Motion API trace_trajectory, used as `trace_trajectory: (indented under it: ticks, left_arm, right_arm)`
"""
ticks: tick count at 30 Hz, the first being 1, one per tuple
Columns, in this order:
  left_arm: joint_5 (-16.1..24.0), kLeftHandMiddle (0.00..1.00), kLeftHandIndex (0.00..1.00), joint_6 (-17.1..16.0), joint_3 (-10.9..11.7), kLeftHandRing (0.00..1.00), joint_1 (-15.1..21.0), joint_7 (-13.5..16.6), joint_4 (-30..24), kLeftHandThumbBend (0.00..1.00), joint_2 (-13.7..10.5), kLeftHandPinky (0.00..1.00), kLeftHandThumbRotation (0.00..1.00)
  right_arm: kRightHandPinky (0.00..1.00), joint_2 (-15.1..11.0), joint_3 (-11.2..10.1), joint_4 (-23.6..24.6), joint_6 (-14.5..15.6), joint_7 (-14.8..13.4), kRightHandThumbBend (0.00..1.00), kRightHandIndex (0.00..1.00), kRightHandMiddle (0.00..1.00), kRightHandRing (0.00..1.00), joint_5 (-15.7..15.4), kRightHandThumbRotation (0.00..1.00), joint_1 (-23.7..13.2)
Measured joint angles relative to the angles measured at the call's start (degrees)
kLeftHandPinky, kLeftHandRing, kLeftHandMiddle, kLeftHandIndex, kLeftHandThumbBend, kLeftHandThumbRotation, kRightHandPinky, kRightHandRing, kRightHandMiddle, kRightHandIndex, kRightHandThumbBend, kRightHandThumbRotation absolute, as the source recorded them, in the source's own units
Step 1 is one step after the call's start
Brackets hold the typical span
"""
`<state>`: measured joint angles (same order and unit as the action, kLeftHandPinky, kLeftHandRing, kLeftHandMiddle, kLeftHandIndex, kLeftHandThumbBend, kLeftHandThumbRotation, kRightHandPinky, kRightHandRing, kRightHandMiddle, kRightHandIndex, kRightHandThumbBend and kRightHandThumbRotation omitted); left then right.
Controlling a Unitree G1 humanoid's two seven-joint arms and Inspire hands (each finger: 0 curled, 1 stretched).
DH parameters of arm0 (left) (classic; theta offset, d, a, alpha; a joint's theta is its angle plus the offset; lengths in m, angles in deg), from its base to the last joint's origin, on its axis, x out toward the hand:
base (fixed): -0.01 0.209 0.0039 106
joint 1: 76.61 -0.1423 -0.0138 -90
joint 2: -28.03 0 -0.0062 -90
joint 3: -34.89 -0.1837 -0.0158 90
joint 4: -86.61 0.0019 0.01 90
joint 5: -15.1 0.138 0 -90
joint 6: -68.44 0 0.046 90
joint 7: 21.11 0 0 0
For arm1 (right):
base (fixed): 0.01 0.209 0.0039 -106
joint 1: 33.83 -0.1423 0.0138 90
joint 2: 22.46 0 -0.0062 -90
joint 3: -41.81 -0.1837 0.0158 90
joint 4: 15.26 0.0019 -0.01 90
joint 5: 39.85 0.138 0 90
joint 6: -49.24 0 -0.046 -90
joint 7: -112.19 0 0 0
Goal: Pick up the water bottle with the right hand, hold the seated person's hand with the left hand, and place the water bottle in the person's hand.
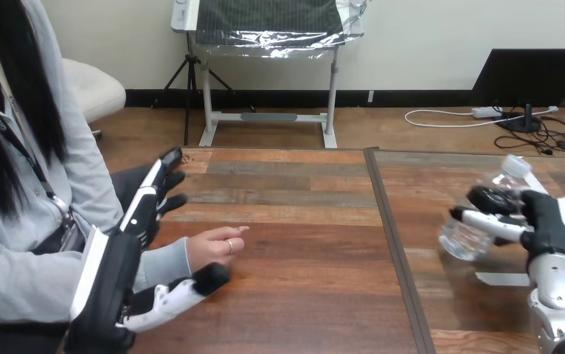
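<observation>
A clear water bottle [470,237] with a white cap is tilted at the right of the table, cap pointing up and away. My right hand [549,226] is shut on it, fingers wrapped round its middle. At the left, the person's hand [213,248] rests on the wooden table [302,221], fingers pointing right. My left hand [121,258] is open beside that hand's wrist. Its straight fingers [154,188] reach up behind the wrist and its thumb [191,284] lies in front of it. No finger curls round the wrist.
A dark seam [394,243] runs front to back between the two tabletops, between my hands. A white strip of tape [502,279] lies on the right tabletop near my right wrist.
</observation>
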<state>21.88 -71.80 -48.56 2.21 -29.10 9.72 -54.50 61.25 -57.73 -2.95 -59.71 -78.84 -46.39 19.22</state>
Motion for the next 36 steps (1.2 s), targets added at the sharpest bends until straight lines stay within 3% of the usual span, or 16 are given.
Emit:
trace_trajectory:
  ticks: [10, 19, 28, 36]
  left_arm:
    - [13.4, 0.91, 0.91, 9.7, 2.5, 0.89, -1.9, 7.8, -5.6, 1.00, 0.0, 0.82, 0.52]
    - [24.4, 0.91, 0.91, 17.0, 3.3, 0.89, -2.9, 13.0, -10.0, 1.00, -1.0, 0.83, 0.46]
    - [30.6, 0.92, 0.92, 22.3, 3.1, 0.91, -2.7, 14.4, -13.0, 1.00, -3.5, 0.85, 0.41]
    - [32.1, 0.93, 0.93, 25.3, 2.9, 0.92, -2.0, 13.5, -13.9, 1.00, -6.7, 0.86, 0.35]
  right_arm:
    - [0.36, 1.0, 0.0, 0.1, -3.4, 2.3, 0.77, 0.52, 0.52, 0.43, 0.9, 0.00, -0.1]
    - [0.33, 2.2, 0.0, 0.2, -5.5, 4.4, 0.78, 0.49, 0.50, 0.40, 1.7, 0.00, -0.1]
    - [0.32, 3.3, 0.1, 0.8, -8.0, 7.2, 0.79, 0.48, 0.49, 0.39, 2.3, 0.00, -0.1]
    - [0.32, 4.3, 0.1, 2.3, -9.9, 8.7, 0.79, 0.48, 0.48, 0.39, 2.5, 0.00, -0.1]
